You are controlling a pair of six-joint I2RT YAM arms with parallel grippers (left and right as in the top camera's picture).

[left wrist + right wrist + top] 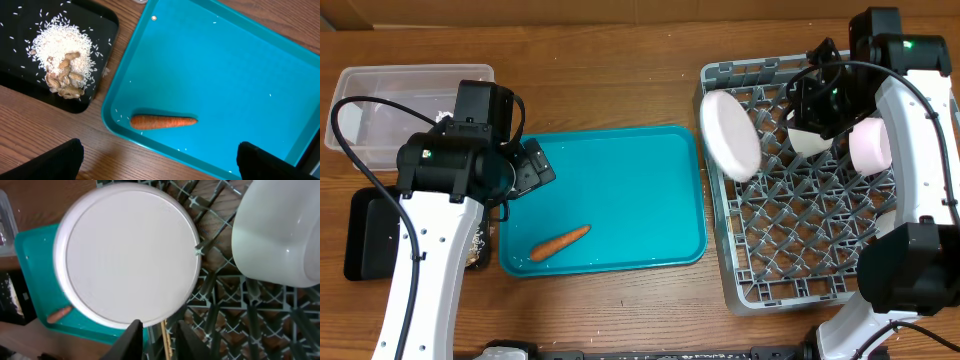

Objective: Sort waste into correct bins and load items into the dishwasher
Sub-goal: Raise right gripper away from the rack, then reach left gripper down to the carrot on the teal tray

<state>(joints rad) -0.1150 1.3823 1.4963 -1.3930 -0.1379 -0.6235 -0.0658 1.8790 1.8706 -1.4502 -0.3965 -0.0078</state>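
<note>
A small orange carrot (560, 241) lies on the teal serving tray (620, 165); it also shows in the left wrist view (163, 121). My left gripper (159, 162) is open and empty, hovering over the tray's left edge just short of the carrot. The black tray (15, 70) holds white rice and beige scraps (62, 75). The white plate (728, 135) stands on edge in the grey dish rack (770, 270). My right gripper (162, 340) hangs over the rack beside the plate (130, 255), its fingers slightly apart around a wooden chopstick (164, 342) without touching it.
The clear tub (410, 80) stands at the back left. A white cup (810, 135) and a pale pink bowl (870, 145) sit in the rack near my right arm. My left arm covers most of the black tray (365, 240) in the overhead view.
</note>
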